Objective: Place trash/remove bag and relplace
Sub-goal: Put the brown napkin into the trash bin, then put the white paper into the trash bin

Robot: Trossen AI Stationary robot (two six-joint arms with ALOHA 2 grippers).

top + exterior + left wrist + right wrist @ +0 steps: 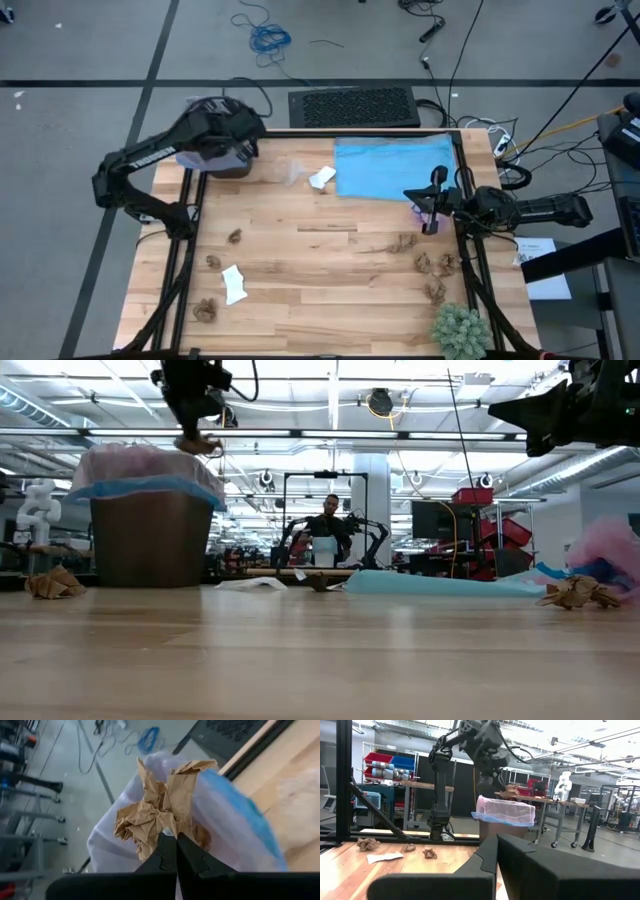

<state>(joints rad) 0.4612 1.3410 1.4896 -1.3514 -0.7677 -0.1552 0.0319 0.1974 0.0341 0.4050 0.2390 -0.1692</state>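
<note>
Brown wad [155,812] above lined bin [150,525]

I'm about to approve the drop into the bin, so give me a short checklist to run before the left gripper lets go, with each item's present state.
1. Left gripper shut on a brown paper wad: ok.
2. Wad held above the bin, not touching it: ok in the low view.
3. Wad centred over the opening: cannot tell; the left wrist view shows the liner below it, but the rim is blurred.
4. Lavender-pink liner seated over the bin's rim: ok.
5. Right gripper away from the bin, near the light blue plastic bag: ok.
6. More wads left on the table: not ok, several remain.
</note>
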